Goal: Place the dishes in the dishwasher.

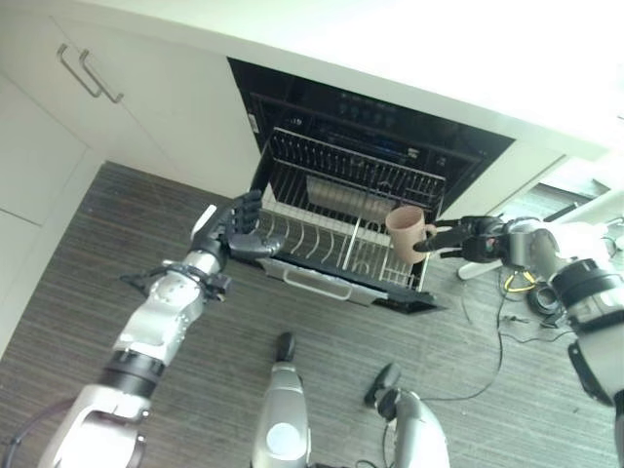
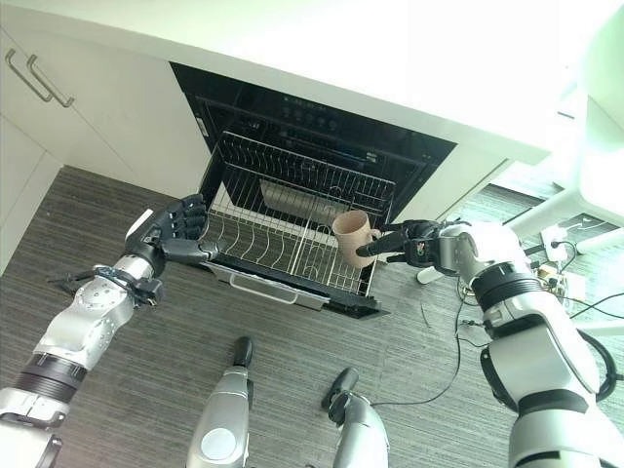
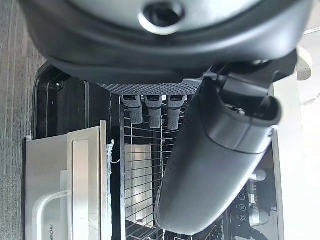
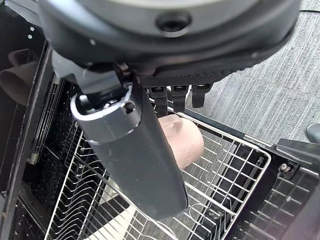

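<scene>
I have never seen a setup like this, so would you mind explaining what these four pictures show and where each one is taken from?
This is a humanoid robot loading a dishwasher. The two wide pictures come from cameras in its head, looking down. The two close-ups come from cameras on its wrists, so each hand's dark bulk looms large. The wire rack is pulled out. The right hand is letting go of a beige mug in the rack's right side. The left hand rests at the rack's left front corner, fingers open.
</scene>
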`<state>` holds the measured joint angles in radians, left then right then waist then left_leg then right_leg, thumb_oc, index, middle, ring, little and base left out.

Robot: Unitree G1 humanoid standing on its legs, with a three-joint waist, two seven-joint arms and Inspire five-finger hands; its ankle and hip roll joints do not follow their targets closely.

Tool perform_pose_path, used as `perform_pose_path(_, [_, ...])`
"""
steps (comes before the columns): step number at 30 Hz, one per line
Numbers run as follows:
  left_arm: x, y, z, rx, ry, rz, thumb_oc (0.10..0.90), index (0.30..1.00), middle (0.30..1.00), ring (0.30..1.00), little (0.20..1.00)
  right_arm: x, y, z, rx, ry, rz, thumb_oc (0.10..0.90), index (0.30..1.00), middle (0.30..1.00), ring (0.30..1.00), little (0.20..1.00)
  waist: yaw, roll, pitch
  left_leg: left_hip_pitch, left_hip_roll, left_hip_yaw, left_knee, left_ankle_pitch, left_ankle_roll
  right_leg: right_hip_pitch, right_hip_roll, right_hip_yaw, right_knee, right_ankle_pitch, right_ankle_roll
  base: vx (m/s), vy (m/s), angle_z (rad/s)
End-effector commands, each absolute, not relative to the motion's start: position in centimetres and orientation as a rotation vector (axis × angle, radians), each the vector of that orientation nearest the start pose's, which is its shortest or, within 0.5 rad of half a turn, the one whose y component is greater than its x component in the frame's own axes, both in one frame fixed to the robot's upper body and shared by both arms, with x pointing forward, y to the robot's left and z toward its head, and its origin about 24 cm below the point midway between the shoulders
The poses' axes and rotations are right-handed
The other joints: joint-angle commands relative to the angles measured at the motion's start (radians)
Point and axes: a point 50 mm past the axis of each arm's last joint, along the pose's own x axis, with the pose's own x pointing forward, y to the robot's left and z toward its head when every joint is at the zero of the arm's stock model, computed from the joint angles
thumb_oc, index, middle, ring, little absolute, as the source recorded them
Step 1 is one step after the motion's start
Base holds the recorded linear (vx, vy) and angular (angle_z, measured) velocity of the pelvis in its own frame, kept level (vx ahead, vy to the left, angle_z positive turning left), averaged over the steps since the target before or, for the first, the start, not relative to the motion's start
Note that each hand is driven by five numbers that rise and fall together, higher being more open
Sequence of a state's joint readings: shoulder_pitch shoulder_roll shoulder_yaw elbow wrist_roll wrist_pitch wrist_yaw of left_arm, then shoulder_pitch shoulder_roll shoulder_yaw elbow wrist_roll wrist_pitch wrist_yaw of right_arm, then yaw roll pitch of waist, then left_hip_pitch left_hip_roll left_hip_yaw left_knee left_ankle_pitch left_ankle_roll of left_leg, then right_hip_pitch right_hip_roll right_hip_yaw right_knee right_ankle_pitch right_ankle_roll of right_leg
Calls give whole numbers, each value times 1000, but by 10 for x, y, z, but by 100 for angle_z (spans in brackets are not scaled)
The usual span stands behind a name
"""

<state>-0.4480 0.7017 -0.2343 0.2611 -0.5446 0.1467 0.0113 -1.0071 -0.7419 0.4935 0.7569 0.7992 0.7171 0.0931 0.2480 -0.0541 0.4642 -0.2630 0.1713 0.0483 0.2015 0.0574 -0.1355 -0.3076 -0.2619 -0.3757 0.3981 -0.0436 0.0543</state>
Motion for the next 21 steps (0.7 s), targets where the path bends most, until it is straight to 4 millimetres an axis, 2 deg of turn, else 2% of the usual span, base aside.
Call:
perform_pose_path(1, [315,247,128,246,-7,-86,800,900,900,900,900,386,-255,219,-130,305,20,800,900,900,900,900,-4,-26,-5,-12,-13,-10,98,-120,28,109,6,43,-98,-11,96,0,0,0])
perform_pose_path(5, [308,249,125,237,-32,-59,800,900,900,900,900,375,-264,229,-122,204,-35,800,900,900,900,900,-27,-29,-12,1,-7,2,98,-124,31,113,9,54,-98,-12,98,0,0,0])
perform_pose_path(11, [298,248,125,205,-71,-33,800,900,900,900,900,361,-264,222,-132,132,-45,800,900,900,900,900,-52,-25,-28,22,-3,17,98,-132,36,123,12,69,-98,-16,97,3,-2,-2])
perform_pose_path(15, [295,244,124,182,-90,-28,800,900,900,900,900,357,-266,225,-140,79,-72,800,900,900,900,900,-63,-20,-43,38,2,25,98,-138,34,135,10,74,-98,-22,95,-2,-6,-9])
perform_pose_path(20, [284,241,130,164,-186,-25,800,900,900,900,900,344,-267,217,-124,6,-89,800,900,900,900,900,-77,-13,-91,62,1,35,98,-140,36,152,5,82,-98,-27,91,17,-20,-4])
perform_pose_path(21, [279,238,132,134,-220,-27,800,900,900,900,900,338,-264,211,-103,-38,-105,800,900,900,900,900,-83,-9,-112,77,2,38,98,-144,37,164,4,84,-98,-32,90,15,-32,-6])
